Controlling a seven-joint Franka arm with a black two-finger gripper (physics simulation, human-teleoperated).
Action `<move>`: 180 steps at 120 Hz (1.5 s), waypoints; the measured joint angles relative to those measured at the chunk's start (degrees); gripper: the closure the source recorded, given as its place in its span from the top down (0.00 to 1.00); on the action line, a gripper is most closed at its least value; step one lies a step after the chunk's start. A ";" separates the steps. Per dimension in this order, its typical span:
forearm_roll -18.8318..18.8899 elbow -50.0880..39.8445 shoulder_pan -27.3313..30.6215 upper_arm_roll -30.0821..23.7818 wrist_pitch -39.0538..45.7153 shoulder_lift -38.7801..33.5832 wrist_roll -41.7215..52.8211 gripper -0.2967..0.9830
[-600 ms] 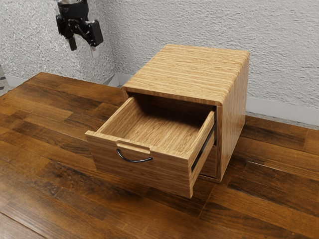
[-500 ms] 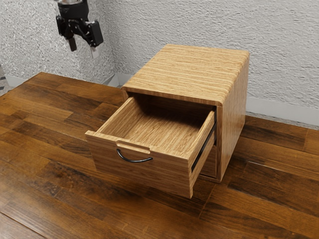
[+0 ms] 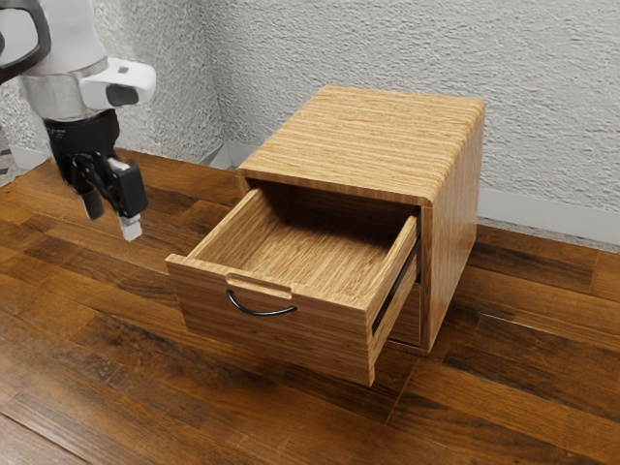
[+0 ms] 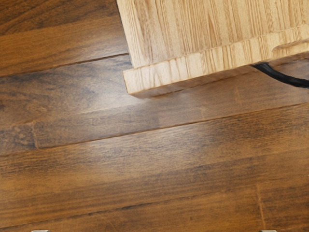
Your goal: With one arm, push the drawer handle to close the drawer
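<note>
In the exterior view, the wooden table (image 3: 87, 358) is spread across the lower frame; the cabinet (image 3: 368, 136) is set right of centre, its open drawer (image 3: 300, 341) extended toward lower centre; at left, the gripper (image 3: 112, 222) is held empty, fingers spread well apart; the black handle (image 3: 262, 314) is mounted on the drawer front, below centre
</note>
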 joint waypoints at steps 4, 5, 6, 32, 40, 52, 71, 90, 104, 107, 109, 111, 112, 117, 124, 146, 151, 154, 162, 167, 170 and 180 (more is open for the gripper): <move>-0.64 -1.91 0.00 -1.15 0.72 -1.44 -2.03 0.54; -0.78 -2.39 0.00 -1.52 0.88 -1.86 -2.56 0.52; -0.91 -2.80 0.00 -1.85 1.03 -2.22 -3.08 0.50; -6.35 -12.13 0.01 -10.27 3.97 -9.34 -15.24 0.25; -8.42 -13.84 0.00 -14.13 5.43 -9.64 -18.50 0.22; -11.58 -16.04 0.00 -15.59 7.13 -8.93 -22.81 0.19; -13.30 -16.32 0.00 -16.92 10.50 -5.74 -28.13 0.17; -10.91 -15.91 0.00 -17.45 12.51 -3.30 -30.53 0.16; -8.21 -15.21 0.00 -17.50 13.61 -1.64 -31.20 0.16; -7.72 -15.03 0.00 -17.52 13.90 -1.07 -31.26 0.16; -7.42 -14.87 0.00 -17.53 14.10 -0.63 -31.28 0.16; -7.16 -14.71 0.00 -17.53 14.30 -0.22 -31.29 0.16; -7.04 -14.64 0.00 -17.53 14.41 -0.01 -31.29 0.16; -6.53 -14.33 0.00 -17.53 15.09 1.08 -31.17 0.16; -5.67 -13.17 0.00 -17.52 15.92 3.00 -30.90 0.16; -3.22 -10.65 0.00 -17.41 19.11 8.12 -29.05 0.15; -2.92 -10.52 0.00 -17.32 19.69 8.81 -28.54 0.15; -2.77 -10.38 0.00 -17.29 19.99 9.26 -28.23 0.15; -2.32 -9.73 0.02 -17.21 20.82 10.75 -27.32 0.15; -1.71 -8.90 -0.01 -17.23 21.30 11.88 -26.71 0.15; -1.42 -8.47 0.00 -17.21 21.55 12.49 -26.35 0.15; -0.80 -7.30 0.04 -16.77 22.21 14.60 -25.18 0.15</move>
